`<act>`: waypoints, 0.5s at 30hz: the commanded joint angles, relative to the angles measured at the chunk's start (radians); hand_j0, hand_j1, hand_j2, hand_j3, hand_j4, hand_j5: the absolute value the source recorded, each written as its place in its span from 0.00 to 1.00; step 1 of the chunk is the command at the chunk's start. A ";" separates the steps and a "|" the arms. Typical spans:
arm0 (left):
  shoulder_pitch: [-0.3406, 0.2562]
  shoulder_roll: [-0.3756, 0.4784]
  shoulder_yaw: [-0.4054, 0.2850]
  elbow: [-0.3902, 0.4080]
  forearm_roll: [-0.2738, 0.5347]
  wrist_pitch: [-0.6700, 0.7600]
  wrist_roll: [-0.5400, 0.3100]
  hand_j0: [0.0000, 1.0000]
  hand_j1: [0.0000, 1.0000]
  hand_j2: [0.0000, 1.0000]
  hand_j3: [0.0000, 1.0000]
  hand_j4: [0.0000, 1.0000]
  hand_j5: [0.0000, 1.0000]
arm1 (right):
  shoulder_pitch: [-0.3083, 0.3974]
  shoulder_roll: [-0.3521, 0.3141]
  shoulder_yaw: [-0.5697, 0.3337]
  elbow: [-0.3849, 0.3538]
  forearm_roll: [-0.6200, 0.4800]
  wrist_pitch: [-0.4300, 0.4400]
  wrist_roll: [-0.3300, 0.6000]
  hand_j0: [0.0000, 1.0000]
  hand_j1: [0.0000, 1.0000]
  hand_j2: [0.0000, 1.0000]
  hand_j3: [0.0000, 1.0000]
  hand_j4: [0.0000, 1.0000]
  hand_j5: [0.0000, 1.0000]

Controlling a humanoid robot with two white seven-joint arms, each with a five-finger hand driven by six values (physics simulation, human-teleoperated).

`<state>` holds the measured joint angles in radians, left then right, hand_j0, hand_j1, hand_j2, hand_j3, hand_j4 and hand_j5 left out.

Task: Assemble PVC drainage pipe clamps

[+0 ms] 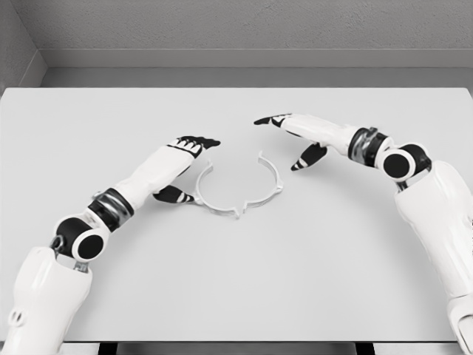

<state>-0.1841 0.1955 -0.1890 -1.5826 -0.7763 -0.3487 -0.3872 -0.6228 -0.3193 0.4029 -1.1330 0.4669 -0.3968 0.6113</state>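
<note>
While the white clamp ring [240, 194] lies flat on the table [310, 281], just about in the middle between my two arms, I'm holding nothing at all. It's two separate curved halves laid in an open C, gap facing away from me, with small lugs at the tips and the tabbed near ends close together but not joined. My left hand [181, 166] hovers right at the ring's left edge, dark fingers [199, 142] stretched forward and relaxed, thumb tucked low beside the band; whether the thumb actually touches the plastic I can't tell. My right hand [299, 137] sits near the ring's right tip but apart from it, fingers extended flat, pointing left, thumb hanging down toward the table.

So where do I stand? Early, by my reckoning. The ring is ungrasped, and I can see only these two halves: no pipe, no screw anywhere on the table. Nothing looks joined or closed; the gap in the band is open. What's left is practically everything: get hold of the ring from both sides, then do whatever bringing-together the assembly needs. Both hands are well placed for that pinch, one at each side.
</note>
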 commanded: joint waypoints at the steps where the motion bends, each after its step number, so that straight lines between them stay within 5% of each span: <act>1: 0.000 -0.005 -0.010 0.000 0.003 0.005 0.001 1.00 1.00 1.00 1.00 1.00 1.00 | 0.000 0.008 0.005 0.013 -0.005 0.003 0.000 1.00 1.00 1.00 1.00 1.00 1.00; 15: -0.008 -0.022 -0.010 0.001 0.005 0.005 0.001 1.00 1.00 1.00 1.00 1.00 1.00 | -0.009 0.022 -0.006 0.056 -0.007 0.004 0.000 1.00 1.00 1.00 1.00 1.00 1.00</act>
<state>-0.1917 0.1729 -0.2024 -1.5816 -0.7778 -0.3446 -0.3872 -0.6397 -0.2973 0.4021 -1.0895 0.4655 -0.3943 0.6112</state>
